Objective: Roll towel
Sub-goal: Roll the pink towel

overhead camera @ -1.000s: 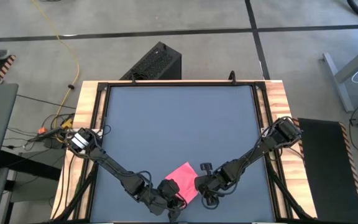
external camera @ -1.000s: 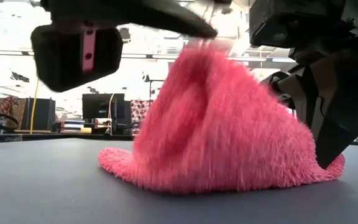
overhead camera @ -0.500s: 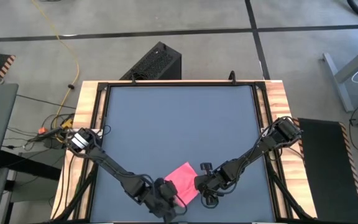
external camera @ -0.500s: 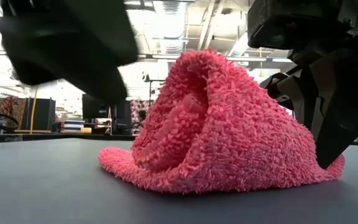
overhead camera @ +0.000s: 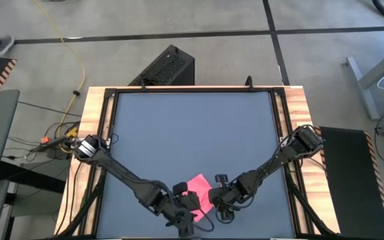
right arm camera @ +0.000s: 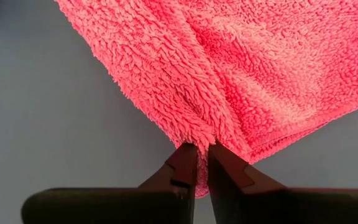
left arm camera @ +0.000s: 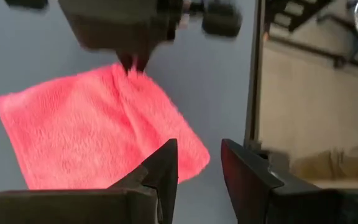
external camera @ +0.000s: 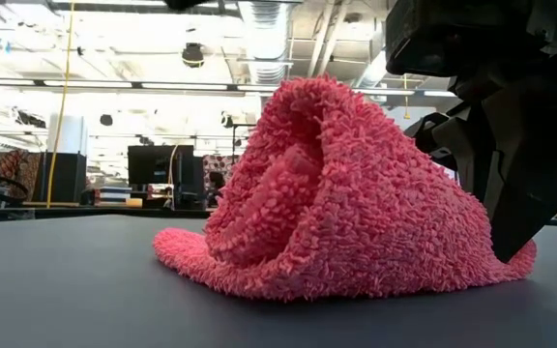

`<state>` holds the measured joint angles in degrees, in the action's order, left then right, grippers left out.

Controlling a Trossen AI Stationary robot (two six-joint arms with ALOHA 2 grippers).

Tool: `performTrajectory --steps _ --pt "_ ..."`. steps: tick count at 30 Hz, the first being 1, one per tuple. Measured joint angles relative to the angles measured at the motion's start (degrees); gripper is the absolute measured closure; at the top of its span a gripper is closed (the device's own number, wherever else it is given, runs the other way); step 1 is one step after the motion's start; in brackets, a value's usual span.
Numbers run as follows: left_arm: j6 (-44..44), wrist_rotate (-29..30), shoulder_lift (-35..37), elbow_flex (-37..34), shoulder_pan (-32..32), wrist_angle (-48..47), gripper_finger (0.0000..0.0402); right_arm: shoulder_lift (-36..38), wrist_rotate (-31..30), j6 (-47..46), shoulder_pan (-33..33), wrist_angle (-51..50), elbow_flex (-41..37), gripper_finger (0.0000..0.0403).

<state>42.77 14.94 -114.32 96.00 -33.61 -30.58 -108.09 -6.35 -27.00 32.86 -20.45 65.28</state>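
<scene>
Your left arm reaches in from the left edge of the counter, elbow low, and its left gripper (overhead camera: pixel 187 225) sits at the near edge, just left of centre. Its jaws stand apart with a clear gap between the fingers (left arm camera: pixel 162 169), holding nothing. Your right arm comes in from the right edge, angled toward the near centre. The right gripper (right arm camera: pixel 202 163) is low at the counter surface, jaws pinched together on the towel's (right arm camera: pixel 229 68) edge.
</scene>
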Motion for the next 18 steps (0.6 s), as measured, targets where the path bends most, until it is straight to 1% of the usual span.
performTrajectory --steps 4,8,10,14,18 --pt "-2.7 -4.3 -1.0 -0.7 0.4 0.3 0.0292 0.0 0.0 0.0 0.0 0.0 0.0 0.0344" --pt "-8.0 -7.9 -4.8 1.7 -0.6 0.9 0.0292 0.0 -0.1 -0.1 0.0 0.0 0.0 0.0344" --pt "-10.7 -8.0 -7.1 4.2 -1.3 1.2 0.0292 0.0 -0.2 -0.4 0.0 0.1 0.0 0.0344" --pt "-13.9 -5.3 -10.6 9.2 -1.7 -0.3 0.0292 0.0 -0.9 -1.5 0.0 0.2 0.0 0.0344" --pt "-15.0 -6.7 -11.4 10.8 -0.6 -1.9 0.0292 0.0 -1.0 -1.5 0.0 0.4 0.0 0.0344"
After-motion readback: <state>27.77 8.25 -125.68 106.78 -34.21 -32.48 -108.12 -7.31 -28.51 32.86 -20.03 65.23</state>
